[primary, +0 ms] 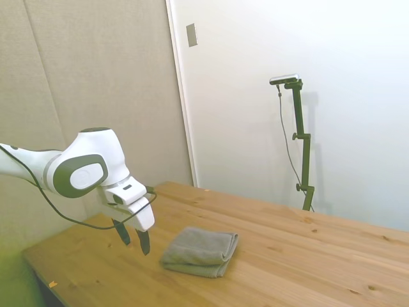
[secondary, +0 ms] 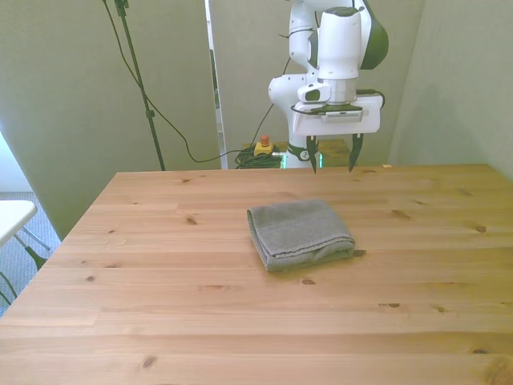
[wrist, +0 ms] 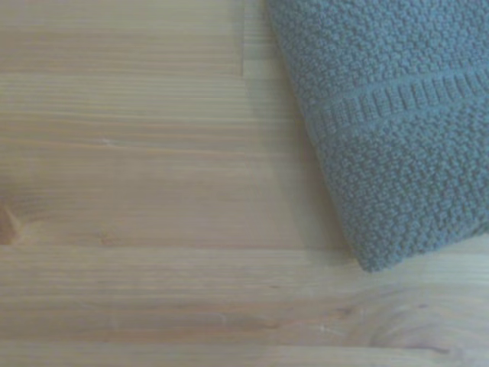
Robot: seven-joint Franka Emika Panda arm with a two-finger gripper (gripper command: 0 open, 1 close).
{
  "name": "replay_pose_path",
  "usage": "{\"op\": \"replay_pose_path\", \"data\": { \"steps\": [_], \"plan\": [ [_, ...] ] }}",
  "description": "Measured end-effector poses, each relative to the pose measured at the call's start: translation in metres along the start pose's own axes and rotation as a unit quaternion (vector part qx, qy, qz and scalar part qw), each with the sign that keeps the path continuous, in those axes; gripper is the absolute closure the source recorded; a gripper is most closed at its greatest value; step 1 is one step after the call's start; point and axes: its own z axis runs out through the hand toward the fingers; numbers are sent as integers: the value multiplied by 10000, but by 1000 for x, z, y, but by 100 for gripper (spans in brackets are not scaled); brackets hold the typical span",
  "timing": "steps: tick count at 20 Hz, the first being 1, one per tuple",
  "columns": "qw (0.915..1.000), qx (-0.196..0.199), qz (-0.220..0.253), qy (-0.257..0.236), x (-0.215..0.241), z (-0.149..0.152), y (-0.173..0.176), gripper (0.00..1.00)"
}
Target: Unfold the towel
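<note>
Front view shows the light pine plank tabletop [secondary: 160, 305] as the largest item, carrying only one loose object near its middle. That leaves bare wood on every side of the cloth, which should allow the layers to be spread flat without obstruction.

Next in size is the white jointed robot arm [secondary: 337, 40], held above the far part of the tabletop. Its end effector [secondary: 330, 160] hangs pointing down, well clear of the wood and not touching anything. The two dark fingers are spread apart with nothing between them. In my judgement this is a ready posture for an approach: an open spread suits pinching a thick cloth edge.

The small grey-green terry towel [secondary: 300, 233] lies folded in a compact rectangle, flat on the wood. In the side view the towel [primary: 200, 251] sits just beyond the end effector [primary: 133, 238], which is near it but apart. Stacked layers show along the side facing the front camera, while a rounded fold shows on the front view's left. The layered side is probably where a top layer can be lifted.

Wrist view shows one corner of the towel [wrist: 390, 122], with a woven band across the pile, beside bare wood. The task appears not yet begun.
</note>
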Motion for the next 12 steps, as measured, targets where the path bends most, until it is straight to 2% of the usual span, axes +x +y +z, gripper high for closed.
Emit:
{"op": "replay_pose_path", "data": {
  "steps": [3,5,8,12],
  "plan": [
    [10000,55,60,11,6,-4,1,0],
    [9993,180,312,57,34,-14,14,0],
    [9952,366,891,148,113,-25,66,0],
    [9857,599,1568,135,214,-17,141,0]
  ]
}}
